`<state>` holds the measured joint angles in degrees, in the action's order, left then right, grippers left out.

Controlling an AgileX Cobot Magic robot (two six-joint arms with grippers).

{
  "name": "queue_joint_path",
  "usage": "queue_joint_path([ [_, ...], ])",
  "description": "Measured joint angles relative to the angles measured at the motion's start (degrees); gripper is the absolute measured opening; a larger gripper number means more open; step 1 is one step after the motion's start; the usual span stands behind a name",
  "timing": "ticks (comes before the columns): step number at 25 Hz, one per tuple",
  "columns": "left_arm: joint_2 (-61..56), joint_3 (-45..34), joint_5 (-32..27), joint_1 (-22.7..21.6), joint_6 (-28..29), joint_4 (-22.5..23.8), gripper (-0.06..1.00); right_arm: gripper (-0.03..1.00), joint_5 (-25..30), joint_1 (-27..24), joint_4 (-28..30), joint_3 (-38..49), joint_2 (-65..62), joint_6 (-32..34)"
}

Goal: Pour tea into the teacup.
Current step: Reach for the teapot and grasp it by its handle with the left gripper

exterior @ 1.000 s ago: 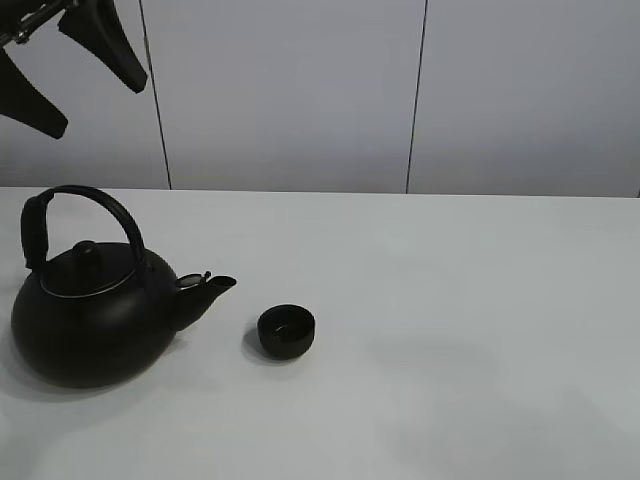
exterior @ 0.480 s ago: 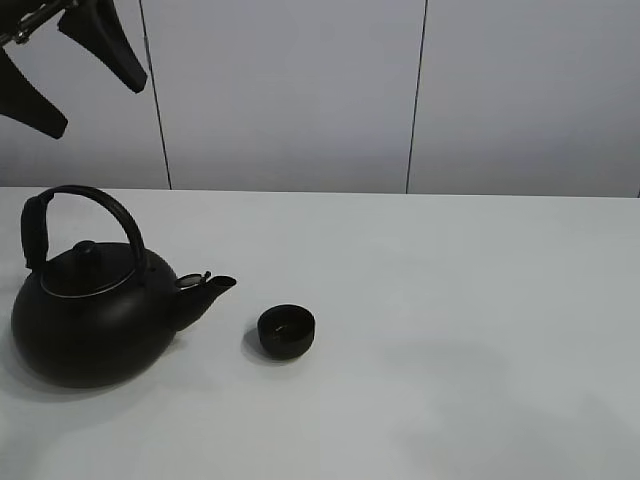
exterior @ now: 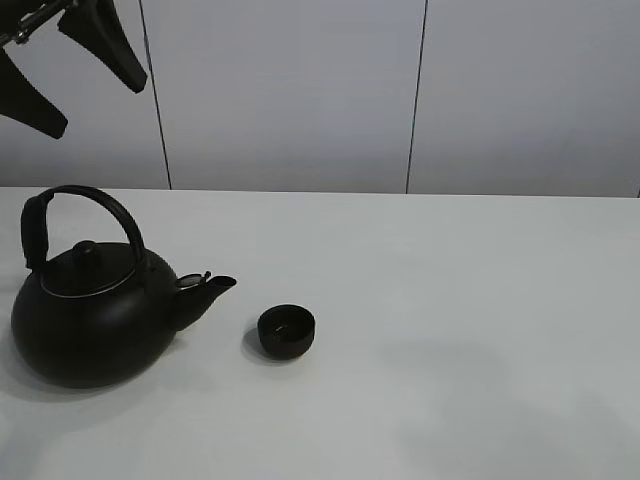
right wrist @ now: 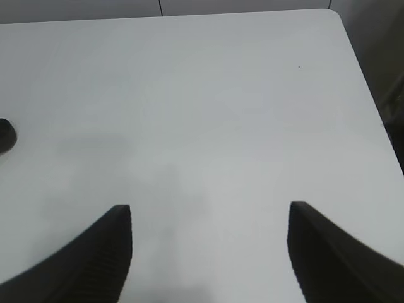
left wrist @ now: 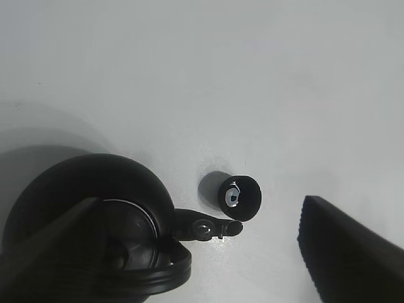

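wall (exterior: 290, 95): pale panels with thin dark seams, behind the kettle.
table (exterior: 480, 300): white and matte; the kettle sits on it.
kettle (exterior: 90, 320): big, round and black, standing upright. Lid (exterior: 88, 268) is on with a small knob on top, so the contents are hidden. The arched handle (exterior: 95, 200) stands up over the lid with a thicker grip section on the side away from the spout. Short spout (exterior: 210, 290) has a small flap at its mouth.
left gripper (exterior: 95, 108): high in the air above the kettle handle, well clear of it. Black fingers (exterior: 110, 45) are spread wide with nothing between them, touching nothing. Left wrist view looks down at a slant on the kettle lid and the teacup.
right gripper (right wrist: 209, 207): far from the kettle, over bare table on the spout side. Fingers are apart, holding nothing. It does not appear in the high view.
teacup (exterior: 286, 331): small, low, black and handleless, upright on the table. It is just beyond the tip of the kettle spout, near but not touching, and slightly toward the camera from it.
teacup contents: dark inside, with one small bright glint at the bottom in the left wrist view. Can't tell whether any liquid is in it.
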<state>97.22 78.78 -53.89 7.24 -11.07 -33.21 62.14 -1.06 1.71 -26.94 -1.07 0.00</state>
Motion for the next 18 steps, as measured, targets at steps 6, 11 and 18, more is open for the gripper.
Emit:
queue_joint_path([
  [6, 0.00, 0.00, 2.53, 0.00, 0.00, 0.00, 0.60, 0.48, 0.00, 0.00, 0.00, 0.00, 0.00, 0.00],
  [11, 0.00, 0.00, 2.67, 0.00, -1.36, 1.08, 0.60, 0.48, 0.00, 0.00, 0.00, 0.00, 0.00, 0.00],
  [18, -0.72, 0.00, 6.17, -0.06, -2.10, 12.33, 0.60, 0.48, 0.00, 0.00, 0.00, 0.00, 0.00, 0.00],
])
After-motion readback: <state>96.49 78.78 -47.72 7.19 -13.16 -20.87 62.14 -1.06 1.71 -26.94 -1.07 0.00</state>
